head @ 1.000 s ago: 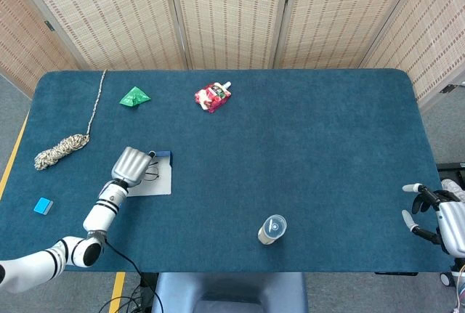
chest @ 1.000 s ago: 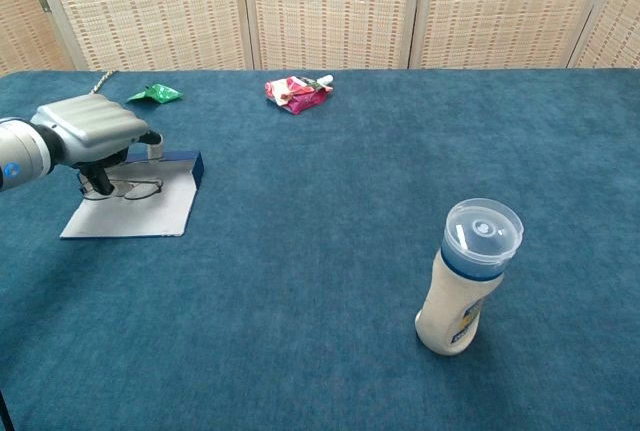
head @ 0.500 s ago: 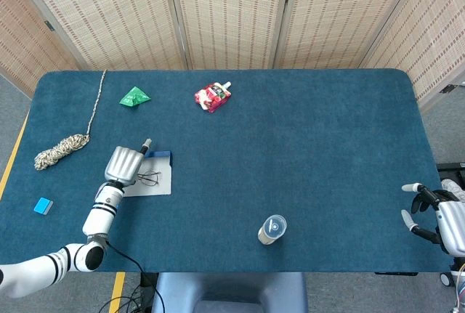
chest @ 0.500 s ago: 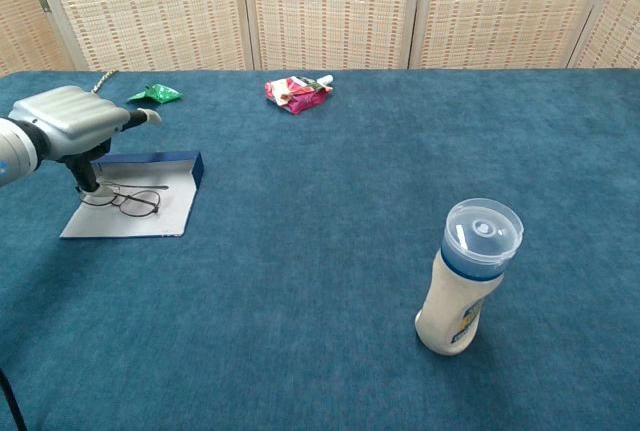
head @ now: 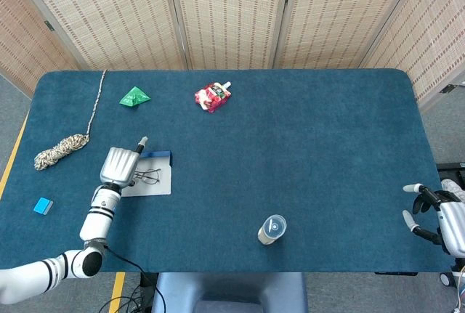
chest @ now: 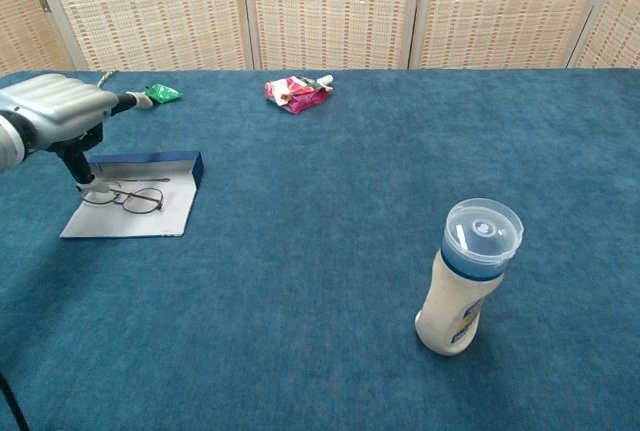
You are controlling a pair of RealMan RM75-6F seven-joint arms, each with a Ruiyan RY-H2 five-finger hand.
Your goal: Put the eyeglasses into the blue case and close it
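The blue case [head: 156,184] lies open and flat at the table's left, its pale inside up and its blue rim at the far side. The thin-framed eyeglasses [head: 147,176] lie on the pale inside, toward its left half. In the chest view the case [chest: 150,216] and the eyeglasses [chest: 136,198] show the same way. My left hand [head: 118,165] hovers over the case's left edge; in the chest view the left hand [chest: 55,111] has one finger reaching down beside the glasses' left end and another pointing forward. My right hand [head: 436,215] hangs with its fingers apart past the table's right front corner, holding nothing.
A capped bottle [head: 272,229] stands near the front edge, right of centre, and shows large in the chest view [chest: 466,276]. A red pouch [head: 213,96] and a green packet [head: 134,96] lie at the back. A coiled rope [head: 62,149] and a small blue block [head: 43,206] lie far left.
My left hand has risen a little over the case's left edge, and the eyeglasses still lie on the pale inside. The right hand has stayed where it was.
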